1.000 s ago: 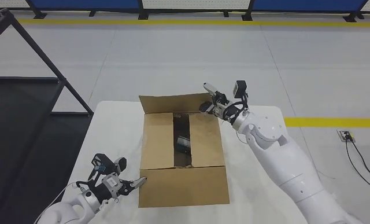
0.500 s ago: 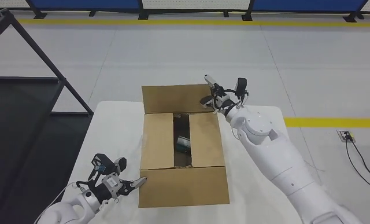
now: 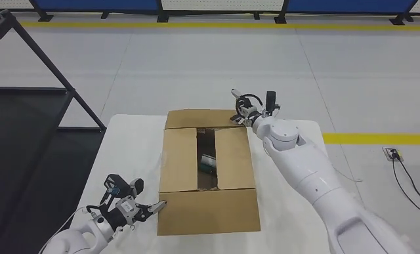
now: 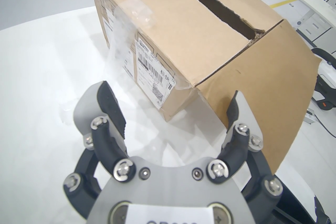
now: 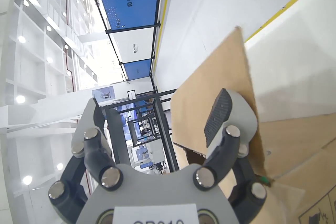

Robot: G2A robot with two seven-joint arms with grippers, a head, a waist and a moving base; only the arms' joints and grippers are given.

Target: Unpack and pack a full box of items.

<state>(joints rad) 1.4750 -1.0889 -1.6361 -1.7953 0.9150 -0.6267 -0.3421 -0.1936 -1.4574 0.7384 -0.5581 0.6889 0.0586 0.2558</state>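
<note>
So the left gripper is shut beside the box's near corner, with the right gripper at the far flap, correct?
The left wrist view shows the left gripper open, not shut, beside the near corner of the box; the right gripper is at the far flap.

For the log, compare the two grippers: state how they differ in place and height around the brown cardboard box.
The left gripper is at the near left corner of the brown cardboard box; the right gripper is at its far right corner. The left gripper sits well above the white table; the right gripper is at the far flap, one finger seemingly against it. Both are open and hold nothing.
</note>
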